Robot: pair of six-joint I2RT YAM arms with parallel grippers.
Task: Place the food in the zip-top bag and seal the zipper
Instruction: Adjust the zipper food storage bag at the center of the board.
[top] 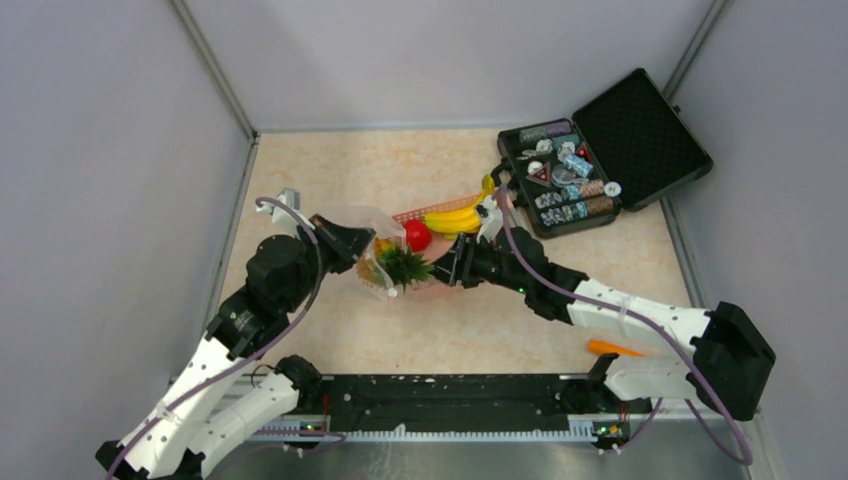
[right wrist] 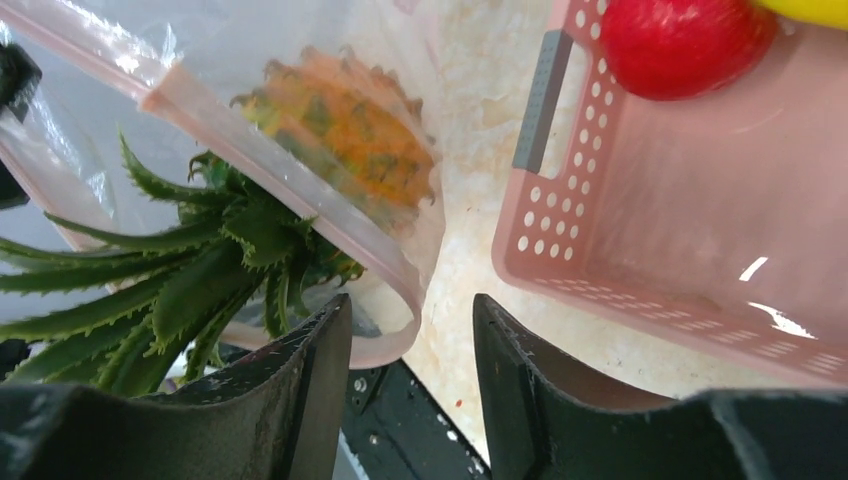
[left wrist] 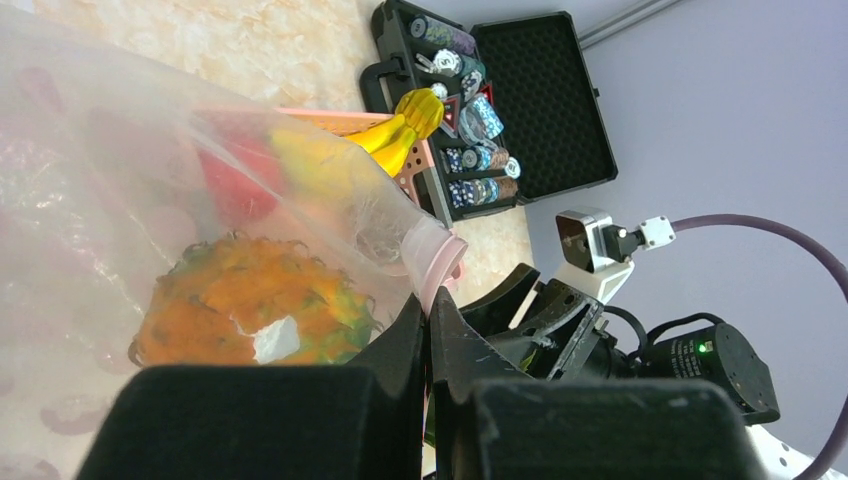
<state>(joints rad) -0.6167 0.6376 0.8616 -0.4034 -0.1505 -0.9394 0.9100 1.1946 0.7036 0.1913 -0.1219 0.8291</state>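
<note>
Zip-top bag (top: 358, 224): your left jaws pinch its zipper (left wrist: 432, 262); your right jaws stand spread at the mouth. Pineapple (right wrist: 345, 125) body inside, leaves out; red fruit (right wrist: 680, 35) in pink basket (right wrist: 560, 230).

We locate the zip-top bag (top: 355, 225) left of centre on the table (top: 450, 320). The pineapple (top: 402, 264) lies in the bag's mouth, with its body inside and its leaves reaching out to the right. The basket (right wrist: 560, 250) stands just right of the bag. The round fruit (top: 418, 236) and the banana bunch (top: 452, 219) lie in the basket, the fruit apparently touching the bunch's left end. The open case (top: 640, 130) sits at the far right, with trinkets (top: 565, 180) in its base. The stick (top: 612, 348) lies toward the near right corner.
</note>
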